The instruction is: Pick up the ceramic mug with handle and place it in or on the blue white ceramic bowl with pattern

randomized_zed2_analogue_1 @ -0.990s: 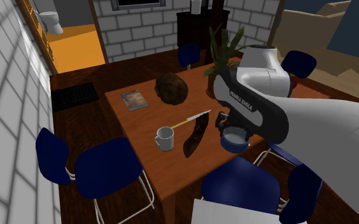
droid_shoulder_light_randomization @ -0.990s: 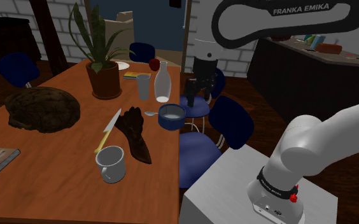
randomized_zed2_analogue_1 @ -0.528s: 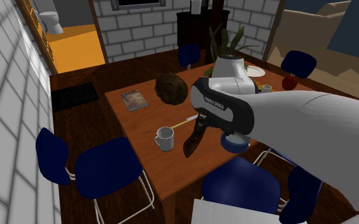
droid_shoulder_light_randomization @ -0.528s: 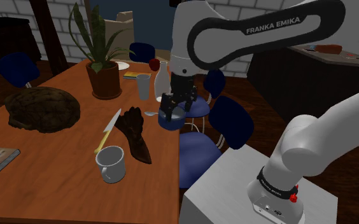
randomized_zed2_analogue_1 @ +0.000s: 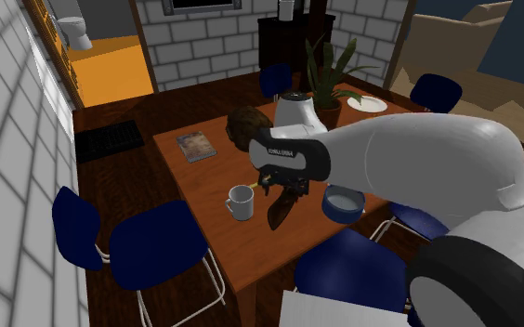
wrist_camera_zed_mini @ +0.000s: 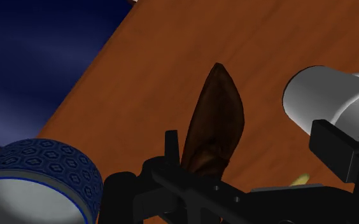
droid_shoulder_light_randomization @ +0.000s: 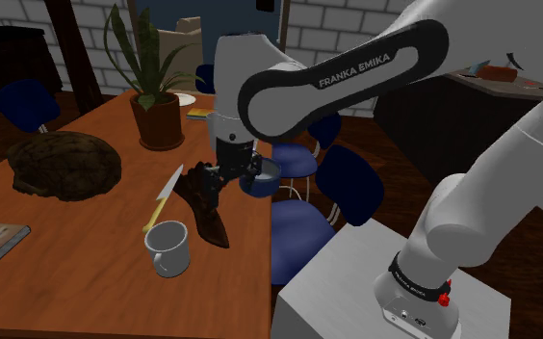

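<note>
Over the brown object [wrist_camera_zed_mini: 214,118], the end effector [wrist_camera_zed_mini: 249,136] hangs open, empty.

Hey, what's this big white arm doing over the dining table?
A white robot arm is meant to put the white mug into the blue patterned bowl. Right now its black pincer hovers open and empty above a dark brown object lying between the two. The mug stands upright on the wooden table, untouched, and the bowl sits near the table's edge.
</note>
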Available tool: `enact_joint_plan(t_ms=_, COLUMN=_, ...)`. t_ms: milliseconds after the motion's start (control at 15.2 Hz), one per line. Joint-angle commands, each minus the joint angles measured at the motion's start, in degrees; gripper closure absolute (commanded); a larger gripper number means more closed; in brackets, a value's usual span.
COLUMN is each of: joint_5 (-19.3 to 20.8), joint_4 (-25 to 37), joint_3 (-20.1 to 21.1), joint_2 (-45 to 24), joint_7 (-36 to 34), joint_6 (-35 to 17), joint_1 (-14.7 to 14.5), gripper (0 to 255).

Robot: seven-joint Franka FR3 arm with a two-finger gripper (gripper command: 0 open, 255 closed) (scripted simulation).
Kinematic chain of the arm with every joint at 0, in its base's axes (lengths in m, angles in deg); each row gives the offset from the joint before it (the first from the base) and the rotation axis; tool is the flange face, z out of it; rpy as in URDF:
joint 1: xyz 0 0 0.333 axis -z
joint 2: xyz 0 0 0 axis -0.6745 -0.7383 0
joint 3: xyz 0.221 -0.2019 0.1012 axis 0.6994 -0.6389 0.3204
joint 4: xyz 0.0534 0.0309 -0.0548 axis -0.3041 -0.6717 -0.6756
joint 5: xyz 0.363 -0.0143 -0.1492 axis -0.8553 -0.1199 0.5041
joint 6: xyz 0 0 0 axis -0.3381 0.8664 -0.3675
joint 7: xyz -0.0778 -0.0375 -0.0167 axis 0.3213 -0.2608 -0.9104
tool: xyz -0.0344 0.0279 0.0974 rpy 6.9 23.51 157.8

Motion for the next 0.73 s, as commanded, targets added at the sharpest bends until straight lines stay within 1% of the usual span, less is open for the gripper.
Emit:
enact_joint_plan(t_ms=0, joint_5=2.06, joint_4=2.53, joint_3=2.1, joint_2=-4.49, joint_7=-3.51, joint_6=-2.33, joint_1=-0.16, gripper=0)
enact_joint_plan(t_ms=264, joint_5=7.98, joint_4=7.99, joint_3=4.83, joint_2=-13.5, joint_7=-10.45, joint_6=-5.82, joint_1=-1.02, gripper=0)
enact_joint_plan(t_ms=462, joint_5=13.41, joint_4=12.96, joint_3=5.56, joint_2=-20.57, joint_7=-15.88, joint_6=-7.39, joint_1=-2.82, gripper=0)
enact_joint_plan(t_ms=660, joint_5=14.37, joint_4=12.69, joint_3=5.24, joint_2=-21.85, joint_7=-16.59, joint_6=-8.76, joint_1=-3.29, gripper=0)
